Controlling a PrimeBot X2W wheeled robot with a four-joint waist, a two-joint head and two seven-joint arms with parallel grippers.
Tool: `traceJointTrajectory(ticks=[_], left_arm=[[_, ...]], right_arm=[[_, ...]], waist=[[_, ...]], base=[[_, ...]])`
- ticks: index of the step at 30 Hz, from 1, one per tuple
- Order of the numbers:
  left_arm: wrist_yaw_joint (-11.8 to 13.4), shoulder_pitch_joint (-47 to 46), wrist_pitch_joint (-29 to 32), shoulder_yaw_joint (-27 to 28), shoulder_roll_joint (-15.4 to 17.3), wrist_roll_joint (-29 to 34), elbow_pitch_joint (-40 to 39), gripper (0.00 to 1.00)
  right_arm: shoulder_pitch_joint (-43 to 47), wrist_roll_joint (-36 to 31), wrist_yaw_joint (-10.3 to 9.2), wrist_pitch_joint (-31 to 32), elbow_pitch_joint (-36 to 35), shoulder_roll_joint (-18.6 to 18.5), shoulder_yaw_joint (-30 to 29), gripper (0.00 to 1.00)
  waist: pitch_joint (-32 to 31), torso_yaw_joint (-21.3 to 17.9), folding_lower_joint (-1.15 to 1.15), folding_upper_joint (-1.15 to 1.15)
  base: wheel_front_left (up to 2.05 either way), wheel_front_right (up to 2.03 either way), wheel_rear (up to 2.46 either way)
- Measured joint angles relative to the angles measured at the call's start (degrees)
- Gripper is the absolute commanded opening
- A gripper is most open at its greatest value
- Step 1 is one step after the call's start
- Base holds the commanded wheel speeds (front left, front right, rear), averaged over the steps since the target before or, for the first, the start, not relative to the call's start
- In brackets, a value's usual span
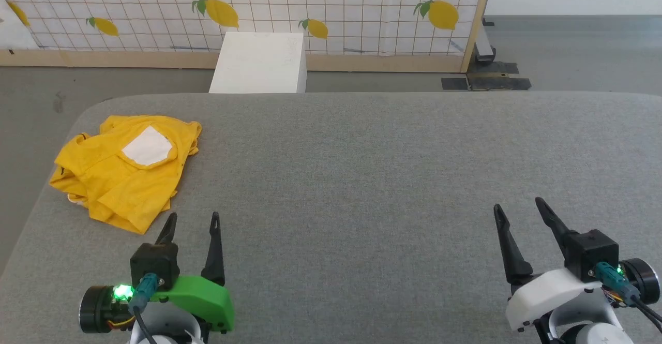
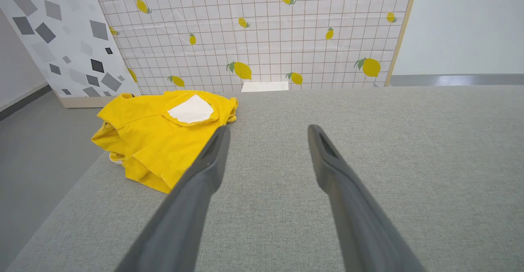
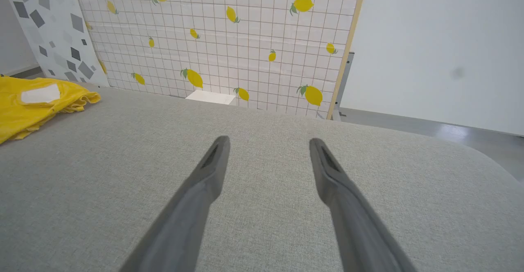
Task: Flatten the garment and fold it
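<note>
mustard garment (image 1: 121,170) lies crumpled at left of the frame, just beyond the spread-fingered left gripper (image 1: 191,222); right gripper (image 1: 520,209), also spread, sits well apart.

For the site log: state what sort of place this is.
Probably a staged robot test area, not a home: a wood-framed lemon-print backdrop panel, a grey fabric-covered table bearing a crumpled yellow T-shirt, and tape patches on the bare grey floor.

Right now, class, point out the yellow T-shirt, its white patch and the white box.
yellow T-shirt (image 1: 114,183): head view, crumpled fabric near its middle
white patch (image 1: 147,146): head view, its centre
white box (image 1: 258,63): head view, its visible face
</note>
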Motion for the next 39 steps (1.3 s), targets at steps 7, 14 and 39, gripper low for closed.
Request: traceJointTrajectory(ticks=[7,14,39], left_arm=[[-0.30,0.12,-0.87,0.04,0.00,-0.41,-0.07,1.00],[-0.53,0.15,-1.52,0.16,0.00,-0.90,-0.12,1.00],[-1.01,1.59,-4.55,0.60,0.00,-3.46,-0.11,1.00]], right_arm=[[0.04,0.01,0.00,-0.93,0.11,0.00,-0.74,1.00],[0.09,0.02,0.00,-1.65,0.07,0.00,-1.13,1.00],[0.13,0.00,0.00,-4.68,0.71,0.01,0.22,1.00]], waist=[[0.01,0.25,0.00,0.00],[0.13,1.11,0.00,0.00],[0.08,9.53,0.00,0.00]], base=[[0.00,0.00,0.00],[0.00,0.00,0.00],[0.00,0.00,0.00]])
